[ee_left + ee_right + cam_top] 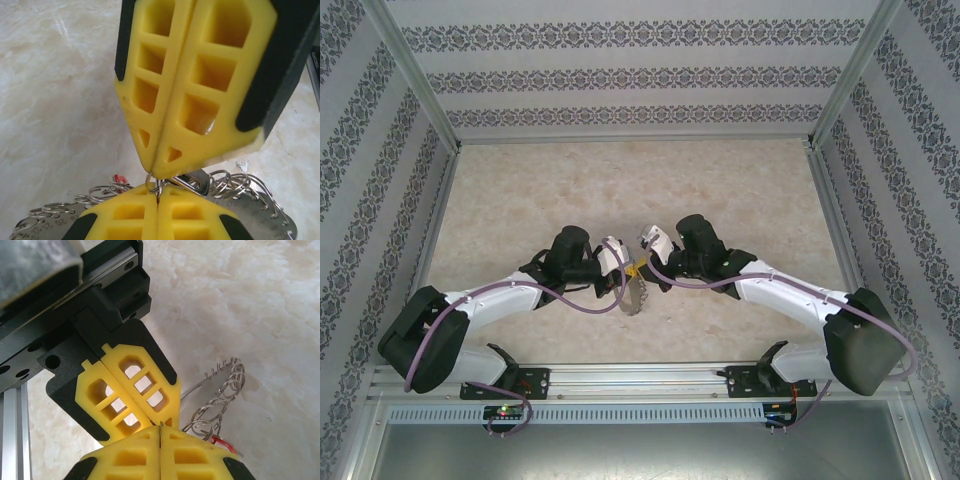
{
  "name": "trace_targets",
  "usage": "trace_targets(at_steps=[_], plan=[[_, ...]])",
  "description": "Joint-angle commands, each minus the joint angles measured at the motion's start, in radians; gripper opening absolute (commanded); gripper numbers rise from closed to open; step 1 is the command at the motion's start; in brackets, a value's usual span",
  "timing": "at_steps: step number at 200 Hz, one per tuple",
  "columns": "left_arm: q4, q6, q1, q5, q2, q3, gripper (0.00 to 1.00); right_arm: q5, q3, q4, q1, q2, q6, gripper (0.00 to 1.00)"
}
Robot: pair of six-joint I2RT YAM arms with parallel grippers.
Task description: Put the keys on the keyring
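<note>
Two grippers stood tip to tip above the table [620, 180]. Item: left gripper [158, 196], closed, apparently pinching one small ring of the keyring [235, 182] (rings fanned out beneath). Item: right gripper [160, 432], closed; we could not tell what it held. Item: red-tagged key [222, 442], beside the rings. We judged threading in hand; the next move called for parting that ring and feeding a key on.

patterned walls [640, 80], marble tabletop [620, 180], aluminium frame [412, 70]
</note>
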Motion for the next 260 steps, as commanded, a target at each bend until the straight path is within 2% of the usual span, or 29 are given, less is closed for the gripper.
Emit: trace_targets(at_steps=[1,52,76,95,133,172,260], plan=[[0.017,0.027,-0.009,0.013,-0.034,0.012,0.00,-0.032,0.030,-0.030,0.009,0.024,-0.015,0.09],[0.017,0.028,-0.009,0.008,-0.036,0.010,0.00,-0.050,0.038,-0.047,0.009,0.039,-0.020,0.12],[0.017,0.028,-0.009,0.003,-0.039,0.008,0.00,-0.042,0.035,-0.053,0.009,0.037,-0.025,0.10],[0.016,0.029,-0.010,0.001,-0.040,0.008,0.00,-0.032,0.034,-0.055,0.008,0.033,-0.029,0.00],[0.043,0.020,-0.008,-0.031,-0.058,-0.013,0.00,0.090,0.012,-0.046,0.002,0.009,-0.004,0.00],[0.102,-0.010,-0.008,-0.059,-0.077,-0.064,0.00,0.136,-0.019,-0.043,-0.015,-0.010,0.060,0.00],[0.174,-0.041,-0.010,-0.059,-0.082,-0.094,0.00,0.104,-0.002,-0.013,-0.007,0.023,0.100,0.00]])
